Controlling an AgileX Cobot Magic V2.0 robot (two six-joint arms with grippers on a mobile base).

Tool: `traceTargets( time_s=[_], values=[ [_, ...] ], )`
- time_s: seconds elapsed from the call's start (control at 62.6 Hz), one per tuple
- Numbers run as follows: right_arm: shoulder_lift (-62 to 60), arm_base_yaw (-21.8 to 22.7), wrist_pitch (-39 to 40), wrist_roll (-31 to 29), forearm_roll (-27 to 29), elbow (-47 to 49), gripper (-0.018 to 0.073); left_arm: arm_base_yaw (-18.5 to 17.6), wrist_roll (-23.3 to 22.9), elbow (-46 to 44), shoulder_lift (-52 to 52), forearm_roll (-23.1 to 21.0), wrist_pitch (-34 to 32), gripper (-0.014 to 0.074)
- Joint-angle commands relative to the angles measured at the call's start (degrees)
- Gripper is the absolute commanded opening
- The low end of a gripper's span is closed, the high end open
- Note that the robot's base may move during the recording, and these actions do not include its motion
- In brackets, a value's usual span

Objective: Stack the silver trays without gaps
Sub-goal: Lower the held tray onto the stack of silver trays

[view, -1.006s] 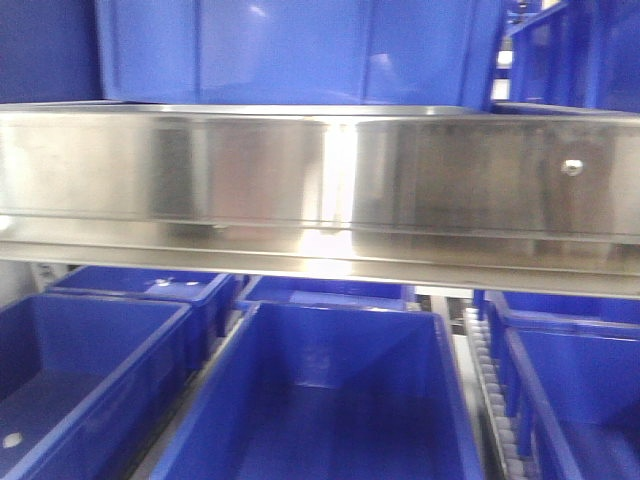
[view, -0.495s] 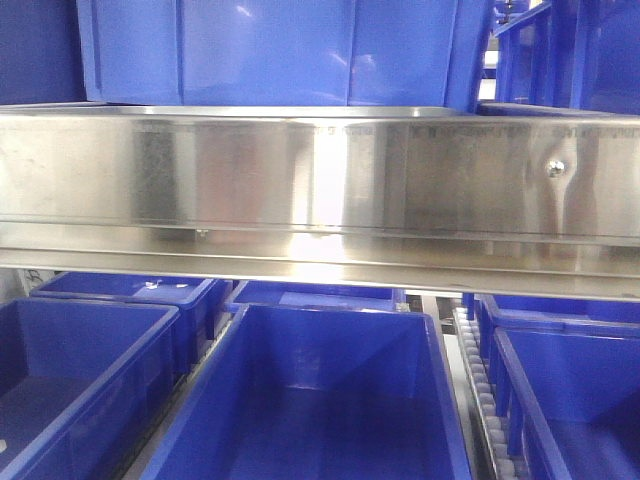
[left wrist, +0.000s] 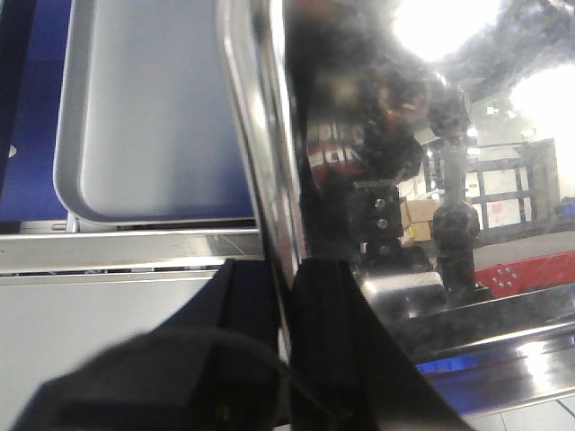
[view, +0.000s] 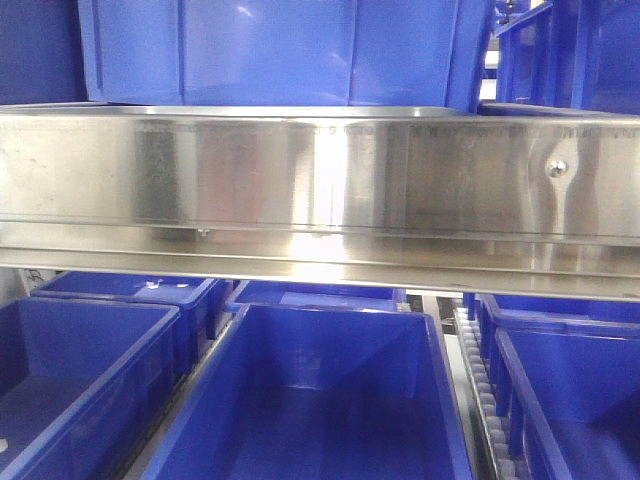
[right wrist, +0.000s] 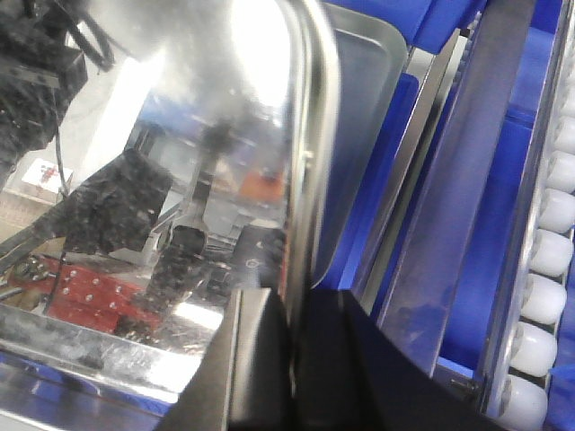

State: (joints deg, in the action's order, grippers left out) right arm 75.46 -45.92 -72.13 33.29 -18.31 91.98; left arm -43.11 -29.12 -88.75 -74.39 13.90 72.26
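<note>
In the left wrist view my left gripper (left wrist: 280,305) is shut on the thin rim of a shiny silver tray (left wrist: 386,153) that stands on edge, its mirror face showing reflections. A second silver tray (left wrist: 153,117) lies flat beyond it at the upper left. The right wrist view has my right gripper (right wrist: 295,314) shut on the rim of the held silver tray (right wrist: 180,135), and another silver tray (right wrist: 364,117) shows just behind that rim. No gripper or tray appears in the front view.
A wide brushed-steel rail (view: 320,190) spans the front view. Blue bins stand above it (view: 270,50) and below it (view: 320,400). White conveyor rollers (right wrist: 548,269) run along the right beside a blue bin wall (right wrist: 503,206).
One second ago the front view was blurred and sat slightly further right; the scene has shifted left and settled. Nothing has moved in the last half second.
</note>
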Motion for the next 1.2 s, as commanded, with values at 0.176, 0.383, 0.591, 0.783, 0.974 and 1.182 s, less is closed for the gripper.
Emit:
traceTargets(
  time_s=[0.176,0.383,0.591,0.783,0.974,1.182],
  values=[
    [-1.0,0.07,0.63,0.13,-1.79,2.51,0.0022,0.96,3.31,-2.06,1.11,0.45,-4.96,-0.0048],
    [4.32,4.12,1.07,0.85,-0.1,7.4,0.0023,5.35,4.87,-8.28,-3.75,2.82,-4.75,-0.0048],
    [11.69,10.89,3.41,0.85,7.74,9.52,0.0023,11.55,7.06,-11.58,-11.15,2.72,-6.29,-0.0048],
    [18.02,14.45,6.7,0.8,11.29,9.52,0.0023,15.37,7.48,-11.58,-15.92,2.29,-10.31,-0.0048],
    [22.22,15.95,9.34,0.5,11.35,9.57,0.0023,17.24,9.31,-11.58,-20.63,0.67,-12.06,-0.0048],
    [23.95,15.95,9.86,-0.23,11.35,9.63,0.0036,18.21,10.22,-11.68,-23.14,-1.14,-11.55,0.0071]
  ],
)
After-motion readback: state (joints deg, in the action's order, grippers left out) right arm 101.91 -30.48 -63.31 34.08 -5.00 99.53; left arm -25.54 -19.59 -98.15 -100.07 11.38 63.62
